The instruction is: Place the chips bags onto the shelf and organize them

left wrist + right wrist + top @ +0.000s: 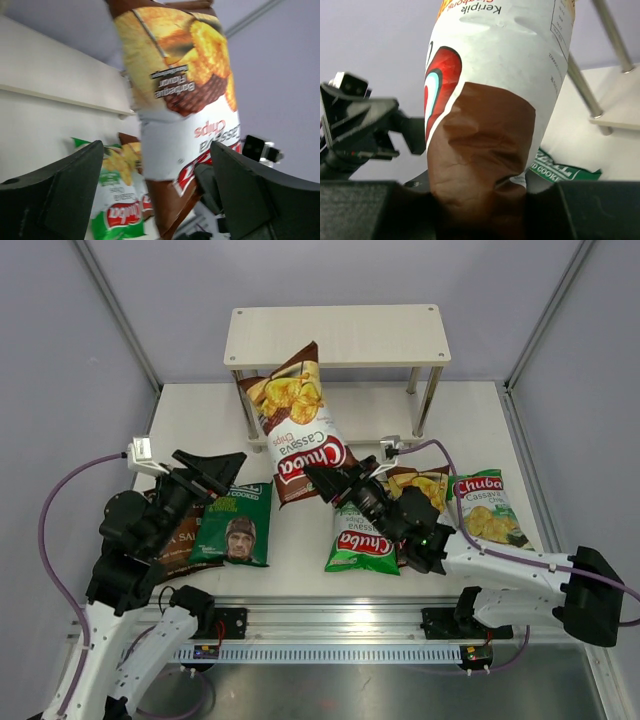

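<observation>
Right jaws tight around base of brown-red Chuba bag [296, 415].

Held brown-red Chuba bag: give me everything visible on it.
The brown-red Chuba Cassava bag is glossy, foil-like, barbecue flavour: brown ends, white band, red logo, chip photo. It is puffed, and creased where the right gripper pinches its logo end. Held up and tilted, its far end points toward the shelf and overlaps the top board's front edge in the top view; contact there is unclear. The left gripper is open, apart from it.
</observation>
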`<state>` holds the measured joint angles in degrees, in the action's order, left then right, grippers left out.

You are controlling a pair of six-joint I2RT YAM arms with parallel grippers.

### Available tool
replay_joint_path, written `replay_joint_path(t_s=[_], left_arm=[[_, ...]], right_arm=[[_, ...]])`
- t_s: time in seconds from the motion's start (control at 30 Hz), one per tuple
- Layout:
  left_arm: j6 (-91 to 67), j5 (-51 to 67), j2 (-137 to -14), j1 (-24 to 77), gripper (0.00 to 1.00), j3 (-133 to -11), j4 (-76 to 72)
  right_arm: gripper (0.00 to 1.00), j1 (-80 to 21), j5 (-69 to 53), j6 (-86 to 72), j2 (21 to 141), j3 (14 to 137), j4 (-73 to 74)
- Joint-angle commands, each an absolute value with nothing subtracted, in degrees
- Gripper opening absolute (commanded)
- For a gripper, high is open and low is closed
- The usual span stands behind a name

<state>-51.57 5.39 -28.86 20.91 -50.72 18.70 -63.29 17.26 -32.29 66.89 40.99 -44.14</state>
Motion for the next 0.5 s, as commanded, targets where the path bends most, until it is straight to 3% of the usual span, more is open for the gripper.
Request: replay_joint_path(t_s=[0.0,0.1,0.47], left_arm=[[-42.37,-3.59,-29.09,21.01,0.94,-54.4,26.88],[-37.36,-5.01,-29.09,21.01,0.99,-54.76,30.05],[-22.24,-1.05,-25.14,21.01,0.99,-47.21,35.33]], right_arm=[[0.19,-58.56,15.39,-33.31,62.06,46.4,-43.08],[0.18,-55.03,15.38,-35.06,60.21,49.65,-37.46],[0.2,-29.37,2.55,-48.77,66.78,73.99,-12.58]])
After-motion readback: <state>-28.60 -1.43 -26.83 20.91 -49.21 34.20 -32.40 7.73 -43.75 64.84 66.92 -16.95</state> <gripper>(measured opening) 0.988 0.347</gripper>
